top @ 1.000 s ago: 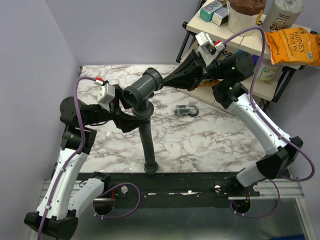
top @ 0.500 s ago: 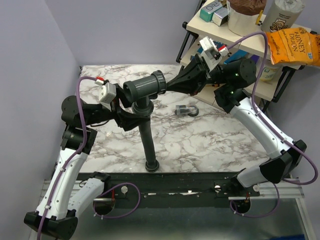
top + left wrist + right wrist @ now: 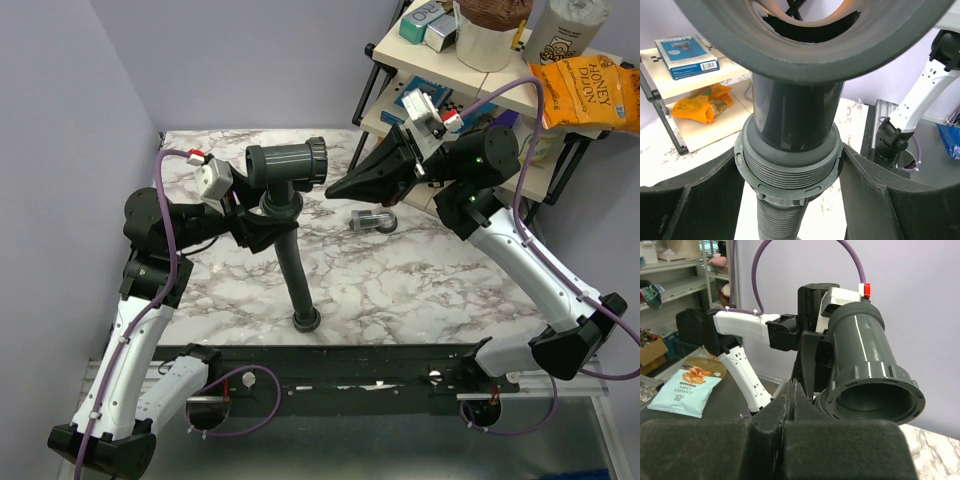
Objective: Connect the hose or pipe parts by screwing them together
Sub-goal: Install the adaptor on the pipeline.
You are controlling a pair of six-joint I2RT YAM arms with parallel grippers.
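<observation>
Within left pincer (image 3: pixel 267 231), seemingly, fitting (image 3: pixel 285 163)

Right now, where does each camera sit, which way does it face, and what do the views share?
Top external: above and behind the bases, looking down at the marble table; the left arm and right arm show.
Left wrist: on the left gripper, facing the collar nut it clamps; both fingers show.
Right wrist: behind the shut right gripper, facing the open mouth of the pipe fitting; its fingers show.
Shared: all three show the pipe fitting.
</observation>
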